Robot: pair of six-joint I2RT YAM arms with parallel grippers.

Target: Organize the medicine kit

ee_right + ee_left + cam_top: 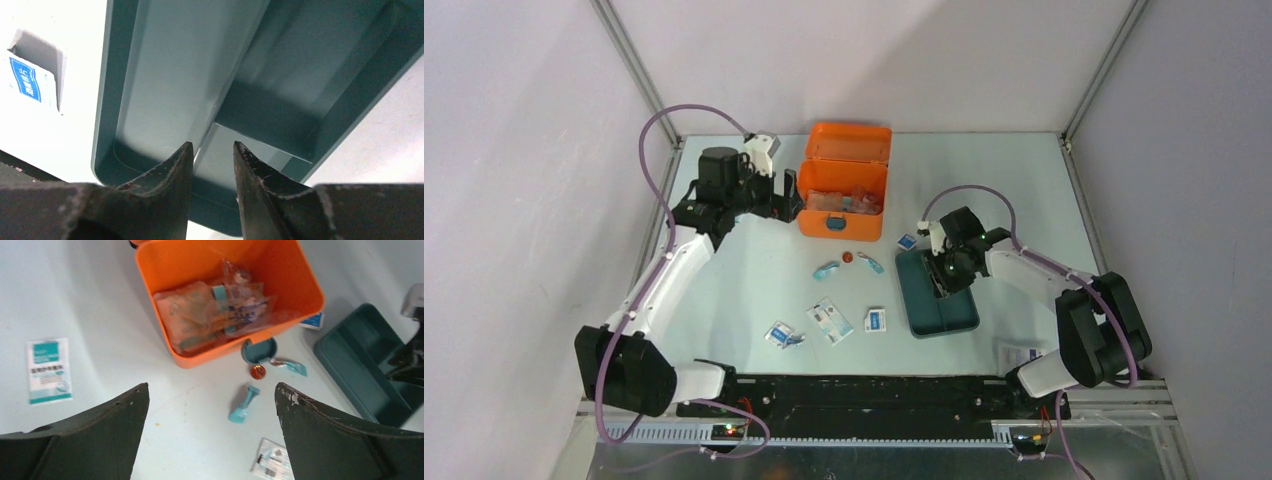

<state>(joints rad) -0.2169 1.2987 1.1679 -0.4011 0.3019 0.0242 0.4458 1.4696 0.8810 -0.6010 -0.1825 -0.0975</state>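
The medicine kit (842, 195) is an orange box that stands open at the back middle, lid up, with clear and teal packets inside; it also shows in the left wrist view (300, 285) with its teal latch (258, 349). My left gripper (790, 195) is open and empty just left of the box; in its own view the gripper (211, 387) is above bare table near a teal sachet (244, 402). My right gripper (944, 268) is low over the dark teal tray (949, 310). In its own view the gripper (212, 145) is narrowly open, straddling a divider of the tray (165, 75).
Loose on the table before the box are a red round item (847, 257), teal sachets (827, 270), and several flat packets (829, 320). A small blue-and-white packet (907, 241) lies beside the tray's far left corner. Another packet (1021, 353) lies near the right arm's base.
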